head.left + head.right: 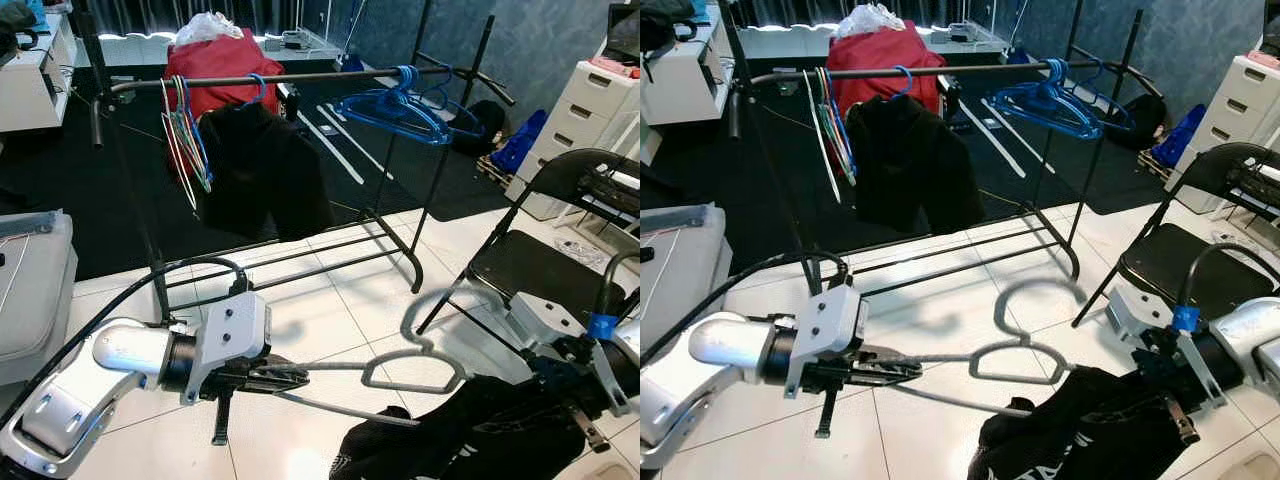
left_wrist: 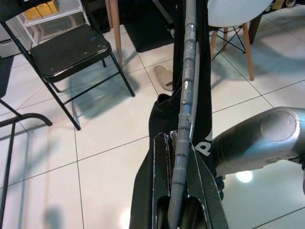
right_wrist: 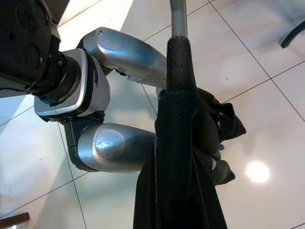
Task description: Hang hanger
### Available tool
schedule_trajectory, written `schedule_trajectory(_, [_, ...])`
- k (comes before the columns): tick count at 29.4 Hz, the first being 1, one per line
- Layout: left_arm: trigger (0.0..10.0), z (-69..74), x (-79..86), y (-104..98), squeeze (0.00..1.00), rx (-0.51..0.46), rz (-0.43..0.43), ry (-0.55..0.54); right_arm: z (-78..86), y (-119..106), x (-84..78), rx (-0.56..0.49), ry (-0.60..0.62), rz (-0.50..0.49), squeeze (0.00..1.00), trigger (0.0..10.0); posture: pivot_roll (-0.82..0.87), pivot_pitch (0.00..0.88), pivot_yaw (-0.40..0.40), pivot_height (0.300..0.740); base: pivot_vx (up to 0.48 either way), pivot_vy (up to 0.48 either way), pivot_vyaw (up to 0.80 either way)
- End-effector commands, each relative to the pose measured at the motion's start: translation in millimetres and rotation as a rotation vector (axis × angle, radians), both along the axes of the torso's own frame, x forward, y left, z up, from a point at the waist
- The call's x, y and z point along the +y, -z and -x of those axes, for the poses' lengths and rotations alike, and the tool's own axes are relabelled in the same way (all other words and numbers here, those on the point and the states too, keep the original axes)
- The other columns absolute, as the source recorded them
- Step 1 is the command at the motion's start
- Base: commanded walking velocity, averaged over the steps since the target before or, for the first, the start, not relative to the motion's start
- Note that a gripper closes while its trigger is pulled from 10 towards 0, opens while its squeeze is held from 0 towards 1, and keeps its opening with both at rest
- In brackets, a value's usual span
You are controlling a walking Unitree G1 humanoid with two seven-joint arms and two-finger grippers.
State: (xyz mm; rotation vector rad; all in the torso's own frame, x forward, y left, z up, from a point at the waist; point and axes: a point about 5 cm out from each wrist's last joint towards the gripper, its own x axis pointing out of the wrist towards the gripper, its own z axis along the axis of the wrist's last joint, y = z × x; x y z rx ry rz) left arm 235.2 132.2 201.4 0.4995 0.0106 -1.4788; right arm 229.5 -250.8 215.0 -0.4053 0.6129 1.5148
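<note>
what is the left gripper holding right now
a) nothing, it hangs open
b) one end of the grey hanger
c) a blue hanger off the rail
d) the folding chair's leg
b: the left gripper is shut on one end of the grey hanger, whose other side carries the black garment at the right gripper, short of the clothes rail.

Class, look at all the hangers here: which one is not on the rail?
The grey hanger, held low over the tiled floor between both claws, carrying a black garment. The blue hangers and the coloured bunch hang from the rail.
</note>
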Motion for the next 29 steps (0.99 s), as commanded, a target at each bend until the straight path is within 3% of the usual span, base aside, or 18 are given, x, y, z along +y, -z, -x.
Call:
schedule_trajectory(1, [0.0, 5.1, -3.3, 6.0, 0.0, 0.041, -0.016, 0.047, -3.3, -5.6, -1.8, -0.038, 0.013, -0.009, 0.0, 0.0, -0.06, 0.05, -0.07, 0.74, 0.0, 0.0, 0.0])
schedule_trajectory(9, [0.0, 4.9, -2.0, 6.9, 0.0, 0.049, -0.011, 0.039, -12.7, -9.1, -7.1, -0.106, 0.069, 0.001, 0.0, 0.0, -0.06, 0.045, -0.073, 0.74, 0.0, 0.0, 0.0])
schedule_trajectory(13, [0.0, 1.8, 2.1, 7.8, 0.0, 0.055, 0.013, -0.004, -31.4, -14.4, -19.0, -0.247, 0.2, 0.026, 0.0, 0.0, -0.06, 0.044, -0.072, 0.74, 0.0, 0.0, 0.0])
schedule_trajectory(16, [0.0, 1.5, 2.0, 7.8, 0.0, 0.058, 0.024, -0.009, -34.9, -15.7, -20.3, -0.274, 0.224, 0.028, 0.0, 0.0, -0.06, 0.045, -0.073, 0.74, 0.0, 0.0, 0.0])
schedule_trajectory(17, [0.0, 1.0, 0.9, 8.0, 0.0, 0.061, 0.039, -0.014, -37.2, -17.0, -20.1, -0.293, 0.24, 0.018, 0.0, 2.3, -0.06, 0.048, -0.074, 0.74, 0.0, 0.0, 0.0])
schedule_trajectory(19, [0.0, 0.8, -0.3, 8.4, 0.0, 0.065, 0.053, -0.017, -38.7, -17.8, -19.9, -0.305, 0.25, 0.011, 0.0, 2.3, -0.06, 0.048, -0.074, 0.74, 0.0, 0.0, 0.0])
schedule_trajectory(20, [0.0, 1.1, -2.4, 8.5, 0.0, 0.071, 0.076, -0.015, -40.5, -19.2, -18.9, -0.304, 0.268, -0.008, 0.0, 10.0, -0.06, 0.052, -0.075, 0.74, 0.0, 0.0, 0.0])
schedule_trajectory(23, [0.0, 1.6, -5.1, 8.1, 0.0, 0.079, 0.106, -0.013, -42.3, -20.8, -18.2, -0.306, 0.285, -0.026, 0.0, 10.0, -0.06, 0.053, -0.075, 0.74, 0.0, 0.0, 0.0])
schedule_trajectory(24, [0.0, 2.0, -8.4, 7.5, 0.0, 0.087, 0.145, -0.014, -44.9, -23.0, -18.5, -0.324, 0.302, -0.039, 1.0, 10.0, -0.06, 0.053, -0.075, 0.74, 0.0, 0.0, 0.0])
schedule_trajectory(29, [0.0, 2.7, -14.7, 5.3, 0.0, 0.11, 0.243, -0.019, -50.5, -32.5, -20.9, -0.384, 0.346, -0.094, 1.0, 10.0, -0.06, 0.058, -0.076, 0.74, 0.0, 0.0, 0.0])
